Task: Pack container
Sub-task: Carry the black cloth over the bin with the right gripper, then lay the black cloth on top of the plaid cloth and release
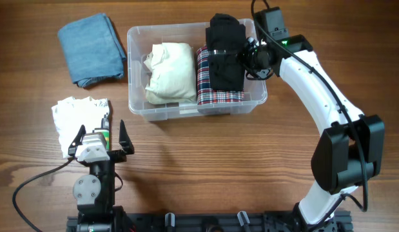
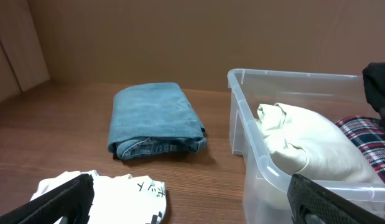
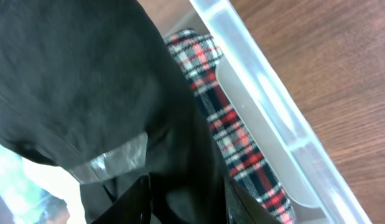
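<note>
Container (image 1: 167,27) at twelve o'clock on the bench (image 1: 205,161); right pincer (image 1: 241,57) buried in the black garment (image 1: 223,38) inside, grip unclear, can't tell. Release low, lift straight up. Left pincer (image 1: 101,138) gapes wide at seven.

At the far middle of the table (image 1: 205,167): the container (image 1: 160,111). Inside, in the left half, a bundled garment (image 1: 168,71); in the right half, touching it, a folded cloth (image 1: 220,96). On top of the folded cloth, a second garment (image 1: 222,38), perhaps reaching over the far rim. Left of the container, apart from it, folded jeans (image 1: 91,48). Nearer than the jeans, a crumpled shirt (image 1: 73,119), with the left gripper (image 1: 101,135) at its near right side.
</note>
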Available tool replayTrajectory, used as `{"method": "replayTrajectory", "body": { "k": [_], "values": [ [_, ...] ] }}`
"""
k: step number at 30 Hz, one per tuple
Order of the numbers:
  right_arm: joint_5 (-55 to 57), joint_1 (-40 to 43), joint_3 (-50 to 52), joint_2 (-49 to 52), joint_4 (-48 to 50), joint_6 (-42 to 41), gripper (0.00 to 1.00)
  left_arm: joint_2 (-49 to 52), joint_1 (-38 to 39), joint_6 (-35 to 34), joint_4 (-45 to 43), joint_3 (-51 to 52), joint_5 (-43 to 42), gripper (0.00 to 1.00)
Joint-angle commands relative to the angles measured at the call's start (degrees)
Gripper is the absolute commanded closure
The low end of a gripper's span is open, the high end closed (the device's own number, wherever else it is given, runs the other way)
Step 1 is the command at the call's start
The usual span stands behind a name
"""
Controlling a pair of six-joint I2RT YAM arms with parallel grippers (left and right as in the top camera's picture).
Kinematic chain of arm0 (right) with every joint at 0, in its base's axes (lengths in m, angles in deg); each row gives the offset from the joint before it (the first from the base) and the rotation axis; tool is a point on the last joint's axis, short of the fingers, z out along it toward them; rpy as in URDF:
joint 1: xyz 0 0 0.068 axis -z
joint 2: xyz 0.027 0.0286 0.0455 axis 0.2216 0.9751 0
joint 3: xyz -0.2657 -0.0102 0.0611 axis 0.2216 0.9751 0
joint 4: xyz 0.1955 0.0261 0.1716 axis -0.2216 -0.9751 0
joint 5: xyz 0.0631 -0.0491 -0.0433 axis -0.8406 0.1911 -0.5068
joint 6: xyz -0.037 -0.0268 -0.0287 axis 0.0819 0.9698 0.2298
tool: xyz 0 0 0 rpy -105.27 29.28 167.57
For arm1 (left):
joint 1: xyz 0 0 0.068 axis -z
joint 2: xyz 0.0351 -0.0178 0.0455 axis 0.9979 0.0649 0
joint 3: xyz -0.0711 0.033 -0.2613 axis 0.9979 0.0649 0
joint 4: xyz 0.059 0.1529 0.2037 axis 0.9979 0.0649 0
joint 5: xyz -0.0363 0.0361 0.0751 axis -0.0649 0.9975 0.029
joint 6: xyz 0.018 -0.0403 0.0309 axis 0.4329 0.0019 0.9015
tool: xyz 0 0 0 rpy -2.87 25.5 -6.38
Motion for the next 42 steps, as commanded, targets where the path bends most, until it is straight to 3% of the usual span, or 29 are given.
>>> {"method": "replayTrajectory", "body": {
  "k": [1,11,14,16,19,29,42],
  "values": [
    [-1.62,-0.13,0.04,-2.47,-0.61,4.33,0.64,-0.52,0.33,0.26,-0.09,0.24,0.35,0.0],
    [0.42,-0.2,0.04,-13.57,2.34,19.45,0.63,-0.52,0.33,0.26,-0.09,0.24,0.35,0.0],
    [0.42,-0.2,0.07,-12.81,5.6,22.21,0.75,-0.52,0.33,0.26,-0.09,0.24,0.35,0.0],
    [0.37,-0.22,0.07,-10.56,8.76,23.45,0.88,-0.52,0.33,0.26,-0.09,0.24,0.35,0.0],
    [0.37,-0.26,0.07,-6.62,13.16,23.52,0.96,-0.52,0.33,0.26,-0.09,0.24,0.35,0.0],
    [-2.64,-0.26,0.07,6.45,23.32,24.94,0.96,-0.52,0.33,0.26,-0.09,0.24,0.35,0.0],
    [-2.49,-1.6,0.07,14.6,17.44,26.47,0.96,-0.52,0.33,0.26,-0.09,0.24,0.35,0.0]
  ]
}}
